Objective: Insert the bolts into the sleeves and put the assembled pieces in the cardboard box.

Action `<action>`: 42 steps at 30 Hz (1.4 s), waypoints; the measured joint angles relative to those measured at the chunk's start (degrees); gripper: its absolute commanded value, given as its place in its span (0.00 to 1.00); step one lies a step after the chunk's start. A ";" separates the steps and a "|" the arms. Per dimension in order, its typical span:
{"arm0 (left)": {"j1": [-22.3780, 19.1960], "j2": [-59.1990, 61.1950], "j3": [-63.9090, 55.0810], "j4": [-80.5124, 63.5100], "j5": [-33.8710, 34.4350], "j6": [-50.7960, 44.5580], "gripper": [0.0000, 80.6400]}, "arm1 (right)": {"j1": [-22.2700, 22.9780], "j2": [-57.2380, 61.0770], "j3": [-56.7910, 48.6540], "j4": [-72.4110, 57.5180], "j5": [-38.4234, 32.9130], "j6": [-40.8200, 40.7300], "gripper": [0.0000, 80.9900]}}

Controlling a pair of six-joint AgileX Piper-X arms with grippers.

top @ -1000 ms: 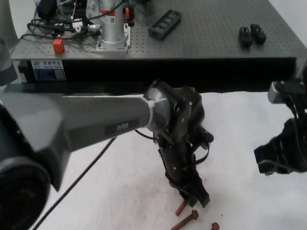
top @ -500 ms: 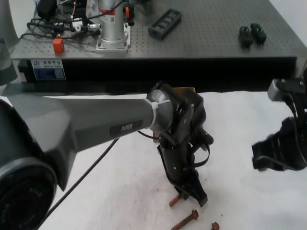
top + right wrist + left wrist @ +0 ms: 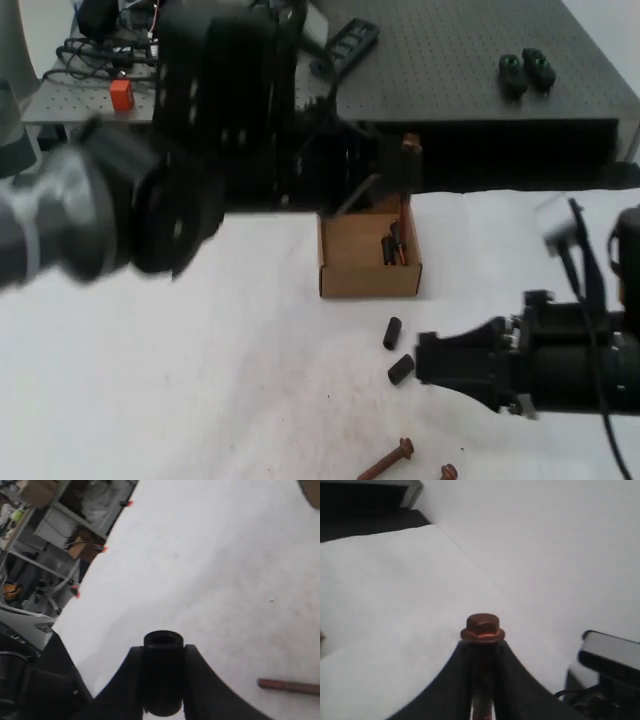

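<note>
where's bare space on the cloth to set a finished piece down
Bare: the cloth left of the cardboard box, and the patch to its right. Crowded on the box's near side: two loose sleeves, two bolts, and the right tool gripping a sleeve.

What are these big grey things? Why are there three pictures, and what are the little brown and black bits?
They are two robot arms, each ending in a two-finger gripper. One picture comes from a camera above and behind the arms. The other two come from cameras on their wrists. On the white cloth sit a cardboard box with some pieces inside, loose sleeves and loose bolts. The left gripper pinches a copper-coloured bolt. The right gripper pinches a black sleeve. The bolt is meant to slide into a sleeve.
</note>
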 measured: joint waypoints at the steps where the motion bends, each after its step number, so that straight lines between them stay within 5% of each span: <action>1: 0.01 -0.26 1.34 -1.93 0.72 -1.64 0.01 | -0.05 0.01 0.00 0.00 0.11 0.03 0.02; 33: 0.01 -0.39 3.85 -10.24 4.18 -8.03 0.00 | 0.25 1.28 0.00 -10.19 9.90 0.35 0.02; 36: 0.01 -0.39 3.85 -9.91 4.90 -8.27 0.16 | 0.25 1.28 0.00 -10.68 10.24 -0.02 0.02; 39: 0.01 -0.39 3.85 -9.57 4.96 -8.33 0.49 | 0.09 1.28 0.00 -12.40 11.56 -1.60 0.02; 42: 0.01 -0.39 3.85 -9.44 4.96 -8.49 0.54 | -0.82 1.28 0.00 -14.07 12.31 -2.50 0.02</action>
